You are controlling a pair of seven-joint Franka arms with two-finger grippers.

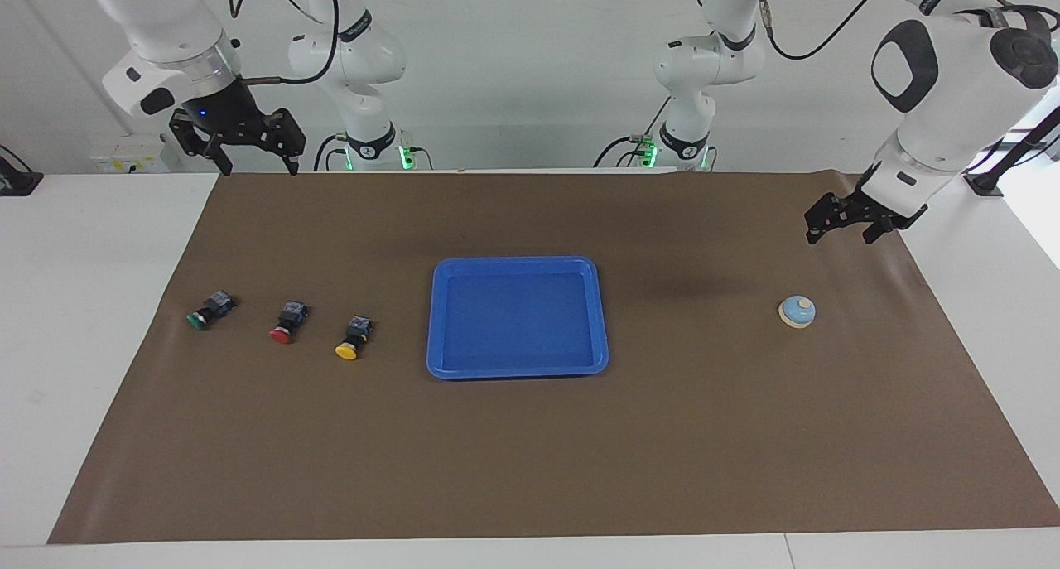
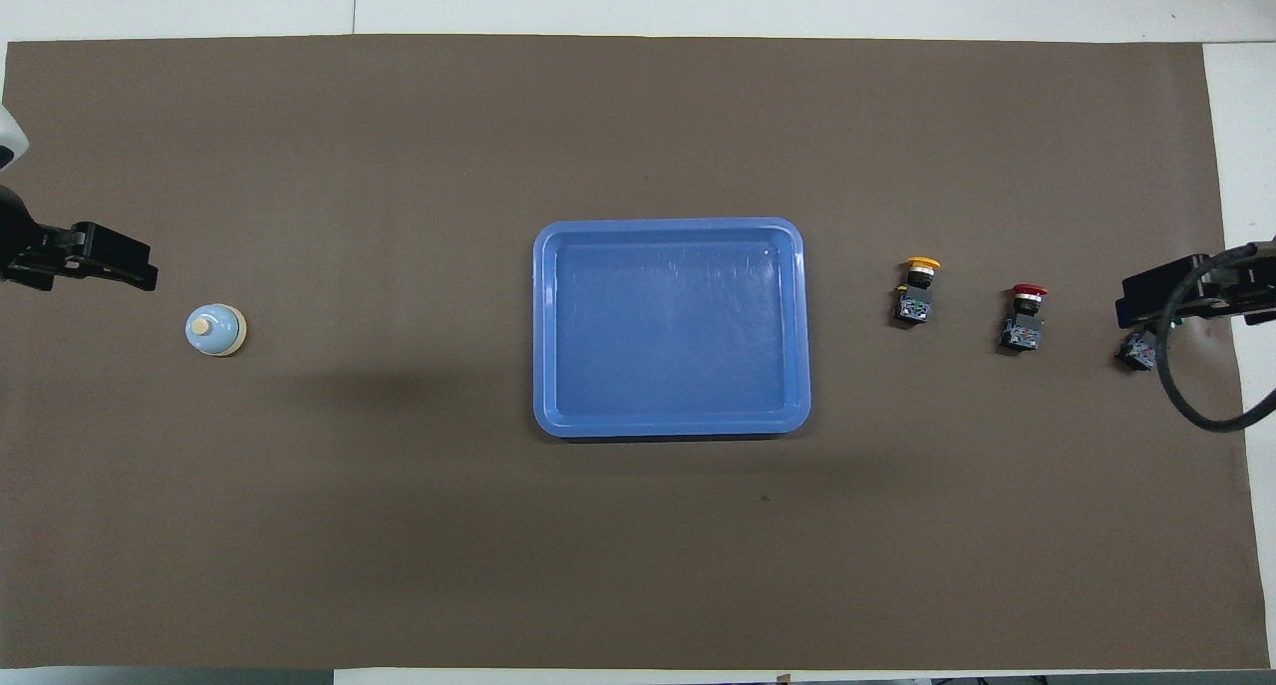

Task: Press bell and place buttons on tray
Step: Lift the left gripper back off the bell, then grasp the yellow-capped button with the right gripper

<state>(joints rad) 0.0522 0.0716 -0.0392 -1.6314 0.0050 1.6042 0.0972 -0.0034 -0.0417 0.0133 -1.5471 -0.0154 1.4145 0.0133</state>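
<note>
The light blue bell (image 1: 797, 311) stands on the brown mat at the left arm's end, and shows in the overhead view (image 2: 214, 330). The blue tray (image 1: 517, 262) lies mid-mat with nothing in it (image 2: 668, 224). The green button (image 1: 209, 310), the red button (image 1: 287, 323) and the yellow button (image 1: 354, 338) lie in a row at the right arm's end. My left gripper (image 1: 840, 236) hangs open and empty over the mat beside the bell. My right gripper (image 1: 258, 170) is open and empty, raised over the mat's edge by the buttons. In the overhead view it (image 2: 1166, 301) hides the green button's cap (image 2: 1138, 350).
The brown mat (image 1: 530, 453) covers most of the white table. The yellow button (image 2: 918, 291) is the one closest to the tray, then the red button (image 2: 1024, 318). The left gripper (image 2: 120, 261) shows at the edge of the overhead view. A black cable (image 2: 1196, 406) loops by the right gripper.
</note>
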